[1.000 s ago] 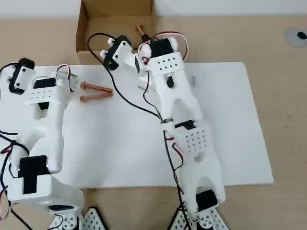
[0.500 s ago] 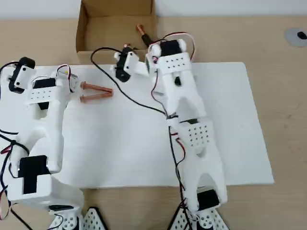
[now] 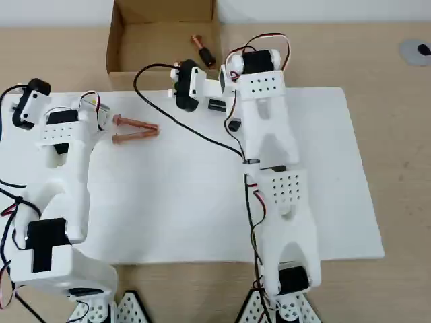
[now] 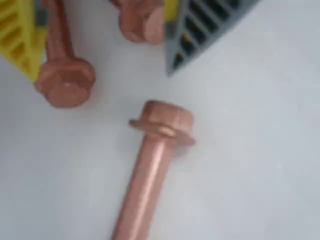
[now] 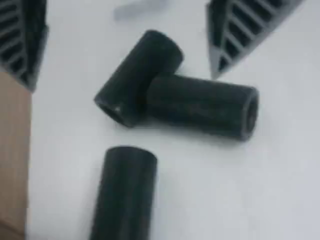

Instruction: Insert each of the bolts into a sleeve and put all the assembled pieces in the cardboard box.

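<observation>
Nearest us, both arm bases sit at the front edge of the wooden surface (image 3: 397, 168), with a white sheet (image 3: 168, 202) spread across it. Over on the left, the left gripper (image 4: 100, 67) hangs low above the sheet with its fingers spread wide, yellow finger (image 4: 17, 35) on one side and grey finger (image 4: 210, 25) on the other, and they are pinching nothing. Three copper bolts (image 4: 150, 170) lie loose on the sheet there. One lies clear of the fingers, one (image 4: 62, 75) sits right against the yellow finger, and one (image 4: 142, 20) is just beside the grey. From above, two of them (image 3: 135, 123) lie side by side next to that arm's wrist.

Further out, the right gripper (image 5: 122, 80) hovers over three black sleeves (image 5: 205, 105), fingers apart and gripping none of them. Two sleeves touch in a V, and the third (image 5: 125, 195) lies just apart from the pair.

At the very back, the cardboard box (image 3: 114, 40) stands open. One assembled piece (image 3: 202, 50), a bolt in a sleeve, lies inside near the wall on the right arm's side.
</observation>
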{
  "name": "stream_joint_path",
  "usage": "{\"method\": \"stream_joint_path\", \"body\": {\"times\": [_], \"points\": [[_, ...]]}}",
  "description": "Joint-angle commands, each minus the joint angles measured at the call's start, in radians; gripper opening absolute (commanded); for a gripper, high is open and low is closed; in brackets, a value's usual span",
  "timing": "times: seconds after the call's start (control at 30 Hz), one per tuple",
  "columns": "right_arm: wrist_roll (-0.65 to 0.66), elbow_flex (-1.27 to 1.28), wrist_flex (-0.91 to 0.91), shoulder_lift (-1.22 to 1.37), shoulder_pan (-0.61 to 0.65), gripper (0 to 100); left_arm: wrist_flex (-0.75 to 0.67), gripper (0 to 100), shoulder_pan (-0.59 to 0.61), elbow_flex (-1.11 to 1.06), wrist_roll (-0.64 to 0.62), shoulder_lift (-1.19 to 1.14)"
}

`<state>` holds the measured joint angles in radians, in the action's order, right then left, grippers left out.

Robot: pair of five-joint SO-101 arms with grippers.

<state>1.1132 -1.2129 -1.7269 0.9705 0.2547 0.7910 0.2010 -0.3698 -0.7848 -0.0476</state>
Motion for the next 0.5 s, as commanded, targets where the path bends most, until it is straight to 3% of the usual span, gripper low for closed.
{"method": "stream_joint_path", "body": {"times": [0.0,0.47], "points": [[-0.028,-0.044,0.046,-0.033,-0.008,27.0,-0.006,18,0.003,0.003,0.011,0.005],[-0.103,-0.042,0.193,0.087,0.010,26.8,-0.011,18,0.003,0.003,0.011,0.005]]}}
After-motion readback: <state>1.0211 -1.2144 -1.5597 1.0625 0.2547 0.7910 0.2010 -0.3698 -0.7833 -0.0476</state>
